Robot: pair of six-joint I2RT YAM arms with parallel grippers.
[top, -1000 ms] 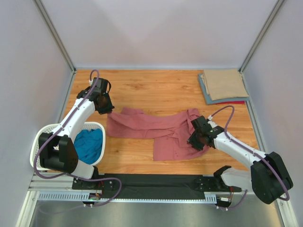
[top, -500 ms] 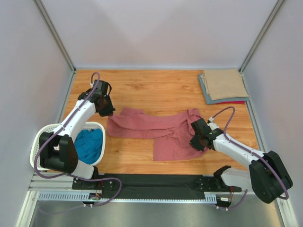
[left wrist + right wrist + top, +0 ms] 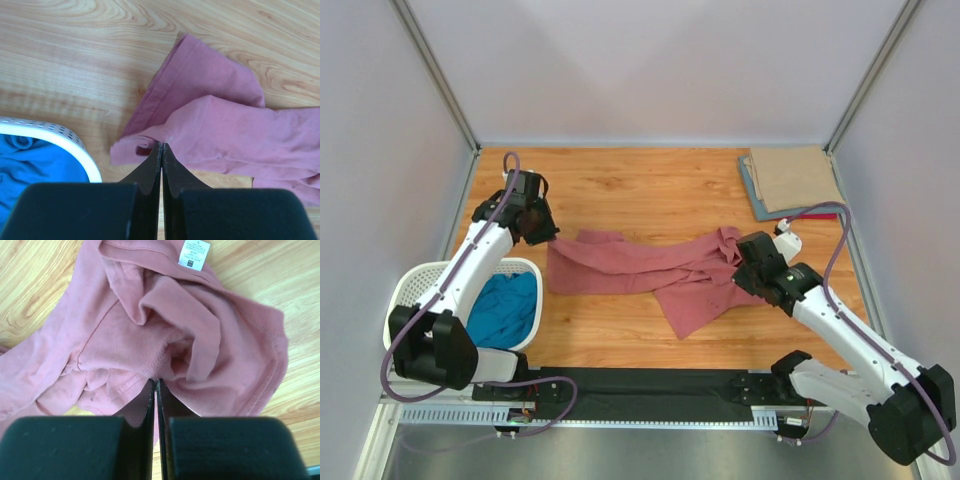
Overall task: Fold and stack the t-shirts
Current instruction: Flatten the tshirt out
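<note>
Two pincers (image 3: 161, 146) (image 3: 155, 382) clamp rose t-shirt's (image 3: 620, 268) opposite ends, open table (image 3: 650, 185) beyond

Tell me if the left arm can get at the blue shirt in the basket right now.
Probably yes: the blue shirt lies uncovered in the open basket beside the left gripper. But that gripper is shut on the pink shirt's edge and must release it first.

The left gripper (image 3: 161, 150) has its two dark fingers pressed together, pinching the near edge of a pink shirt (image 3: 220, 125). The shirt lies rumpled on the wooden table (image 3: 75, 50), one sleeve pointing away from the camera and the rest trailing off to the right. At lower left, a white perforated basket (image 3: 65, 139) holds a blue shirt (image 3: 30, 162).
</note>
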